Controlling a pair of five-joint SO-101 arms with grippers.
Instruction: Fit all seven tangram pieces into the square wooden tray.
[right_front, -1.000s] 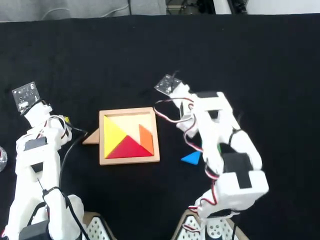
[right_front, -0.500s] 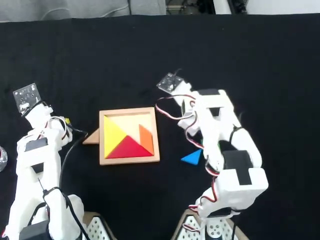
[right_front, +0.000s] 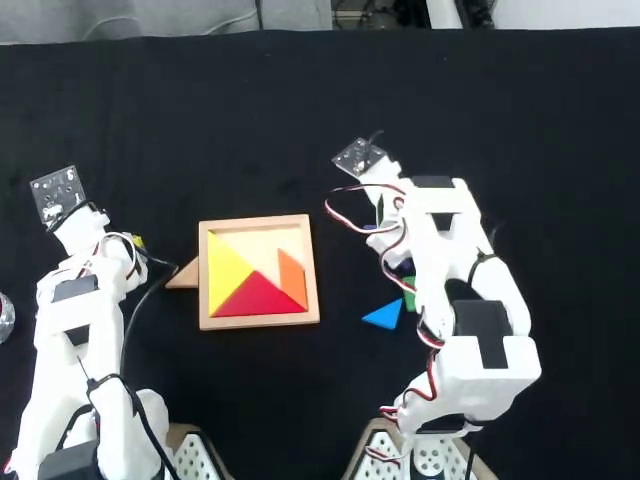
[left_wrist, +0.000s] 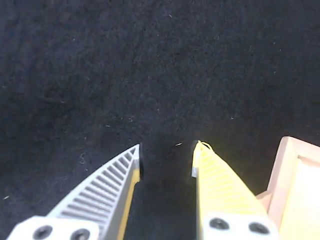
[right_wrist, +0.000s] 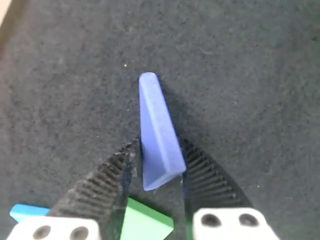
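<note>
The tray (right_front: 258, 321) sits a little left of centre in the high view, on the black surface (right_front: 200, 130). Inside it lie a yellow triangle (right_front: 227, 272) at the left, a red triangle (right_front: 259, 298) along the lower edge and an orange piece (right_front: 292, 277) at the right. The upper part is empty. A tan triangle (right_front: 184, 275) lies outside, touching the tray's left rim.

The right tool (right_wrist: 156, 146) is closing on a violet piece (right_wrist: 157, 130), which stands on edge between the two black fingers (right_wrist: 116, 172) with its narrow end poking out past the tips. It is resting on the cloth, right of the tray and apart from it. Just behind the fingers, close to the arm, lies a green piece (right_wrist: 146, 223), and a blue triangle (right_front: 384, 316) lies on the surface between the tray and the right arm, lower right of the tray (a sliver of it peeks in at the wrist camera's corner too).

The left tool (left_wrist: 168, 147) is at the left side of the high view, near the tan triangle. Its jaws stand moderately apart with only bare cloth between them. From its wrist camera the tray's corner is visible at the lower right edge.
</note>
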